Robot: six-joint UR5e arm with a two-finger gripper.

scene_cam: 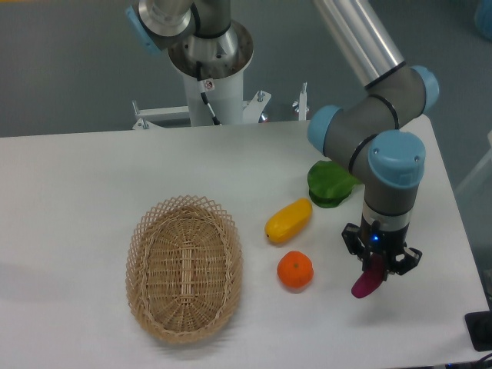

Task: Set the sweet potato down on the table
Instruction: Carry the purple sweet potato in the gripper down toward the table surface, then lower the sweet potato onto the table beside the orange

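Note:
The magenta-purple sweet potato [366,282] hangs tilted from my gripper [380,265], which is shut on its upper end. Its lower tip is close to the white table [77,200], at the front right; I cannot tell if it touches. The gripper sits to the right of the round orange [295,270], with a clear gap between them.
A yellow oblong fruit [289,220] lies left of the gripper, above the orange. A green object [329,184] sits behind, partly hidden by the arm. An oval wicker basket [184,266] stands at the front left. The table's right edge is near the gripper.

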